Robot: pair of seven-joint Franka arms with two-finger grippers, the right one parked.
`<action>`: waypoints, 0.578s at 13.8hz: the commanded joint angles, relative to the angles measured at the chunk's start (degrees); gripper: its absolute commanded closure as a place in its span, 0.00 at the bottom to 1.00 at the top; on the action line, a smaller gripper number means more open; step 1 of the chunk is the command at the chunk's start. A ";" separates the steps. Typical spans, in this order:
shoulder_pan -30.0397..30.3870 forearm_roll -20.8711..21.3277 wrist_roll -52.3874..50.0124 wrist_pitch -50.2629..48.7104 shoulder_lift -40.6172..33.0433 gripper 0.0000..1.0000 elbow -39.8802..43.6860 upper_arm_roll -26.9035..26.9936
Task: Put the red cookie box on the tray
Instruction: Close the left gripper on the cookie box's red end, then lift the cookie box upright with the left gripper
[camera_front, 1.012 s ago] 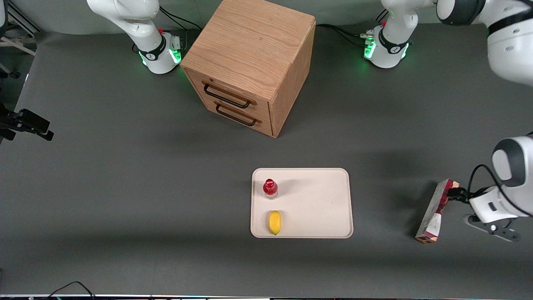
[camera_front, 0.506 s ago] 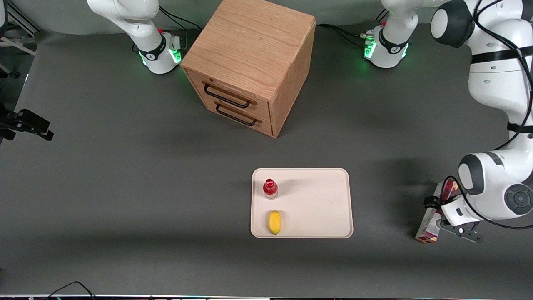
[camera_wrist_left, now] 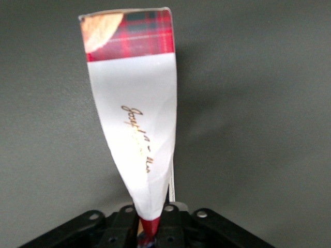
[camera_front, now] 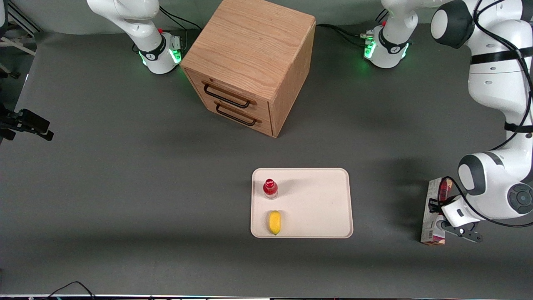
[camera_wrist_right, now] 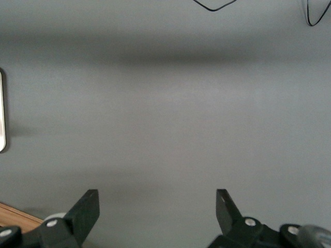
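Observation:
The red cookie box (camera_front: 429, 227) is a long plaid box with a white patch, off the tray toward the working arm's end of the table. My left gripper (camera_front: 435, 205) is shut on its middle from above. In the left wrist view the box (camera_wrist_left: 134, 113) runs away from the gripper (camera_wrist_left: 150, 227), pinched between the black fingers. I cannot tell whether it touches the table. The cream-white tray (camera_front: 320, 200) lies flat near the table's middle, about a box length away from the held box.
A small red-capped bottle (camera_front: 270, 188) and a yellow fruit (camera_front: 274, 222) sit on the tray's end toward the parked arm. A wooden two-drawer cabinet (camera_front: 250, 62) stands farther from the front camera. The tray's edge (camera_wrist_right: 1, 111) shows in the right wrist view.
The left arm has come down onto the box. The box has rotated from slanted to nearly straight, with the gripper on it.

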 commanded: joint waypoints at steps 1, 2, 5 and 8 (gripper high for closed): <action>-0.27 -1.41 0.71 -2.90 -1.55 1.00 1.03 0.25; -0.27 -2.28 0.54 -6.58 -1.64 1.00 4.09 0.34; -0.36 -4.22 -2.60 -21.86 -3.47 1.00 13.84 0.69; -0.62 -3.87 -11.56 -33.48 -8.38 1.00 18.35 0.34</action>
